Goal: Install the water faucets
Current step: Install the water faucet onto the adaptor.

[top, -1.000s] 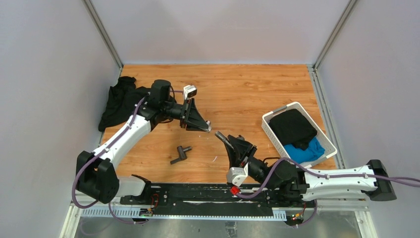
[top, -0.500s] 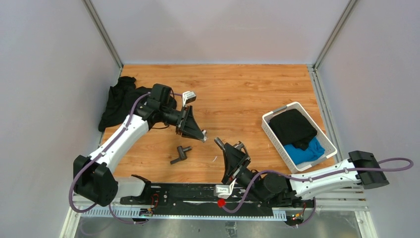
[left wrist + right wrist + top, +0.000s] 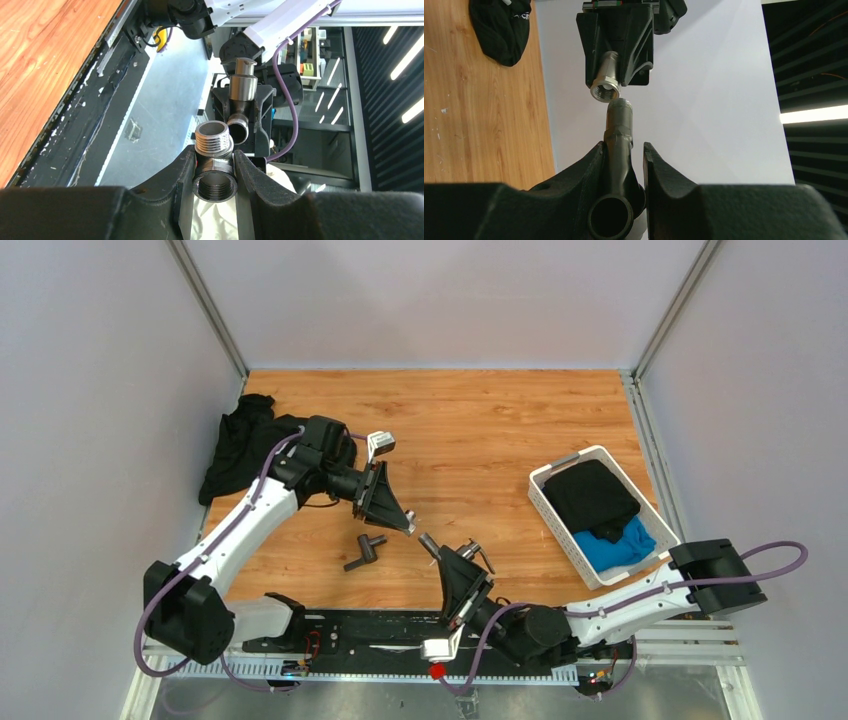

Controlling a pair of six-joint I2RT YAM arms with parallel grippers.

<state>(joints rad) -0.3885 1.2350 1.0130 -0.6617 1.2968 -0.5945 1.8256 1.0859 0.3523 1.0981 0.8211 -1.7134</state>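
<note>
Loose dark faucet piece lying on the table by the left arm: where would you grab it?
The faucet piece lies flat on the table, so come from above; close across its long straight stem, likely easier than the stubby branched end.

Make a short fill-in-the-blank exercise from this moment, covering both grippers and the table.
The left gripper is shut on a threaded fitting and the right gripper on a faucet body, so ____ parts are held.
Exactly ____ more faucet piece lies loose on the table.
The white basket holds a black cloth and a ____ one.
Missing: two; one; blue.
</note>
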